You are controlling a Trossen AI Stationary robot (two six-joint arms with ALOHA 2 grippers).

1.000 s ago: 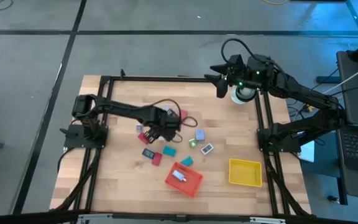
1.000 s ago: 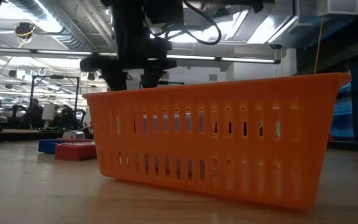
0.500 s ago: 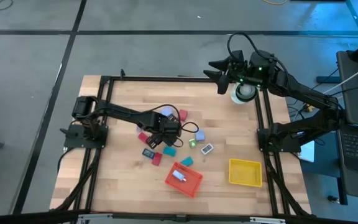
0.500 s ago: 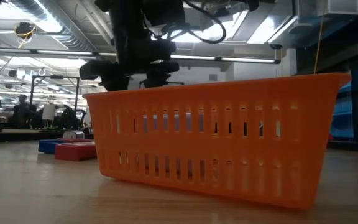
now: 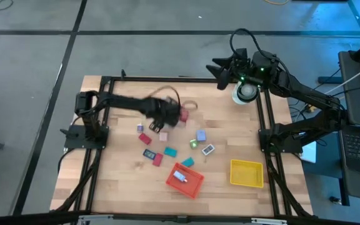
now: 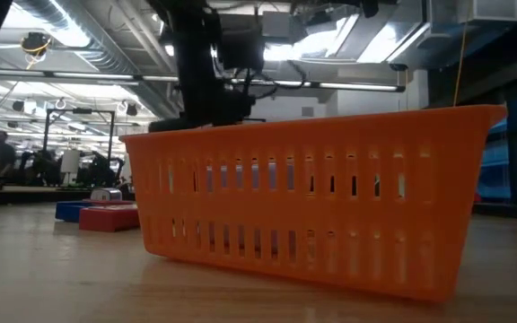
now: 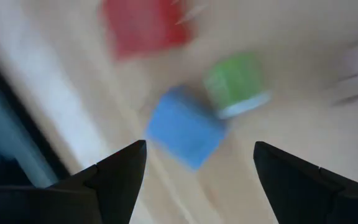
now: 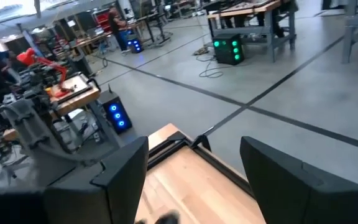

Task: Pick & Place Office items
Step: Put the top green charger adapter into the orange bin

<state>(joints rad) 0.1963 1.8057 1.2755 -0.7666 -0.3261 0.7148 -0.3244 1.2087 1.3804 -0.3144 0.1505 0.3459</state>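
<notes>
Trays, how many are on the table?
2. The orange tray lies at the middle of the table's near edge in the high view. The yellow tray lies apart from it, toward the right side. None seems hidden.

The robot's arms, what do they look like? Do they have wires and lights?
Both arms are dark and thin. The left hand has two black pointed fingers. A dark cable loops over the right arm near its hand, and a small green light glows there.
</notes>
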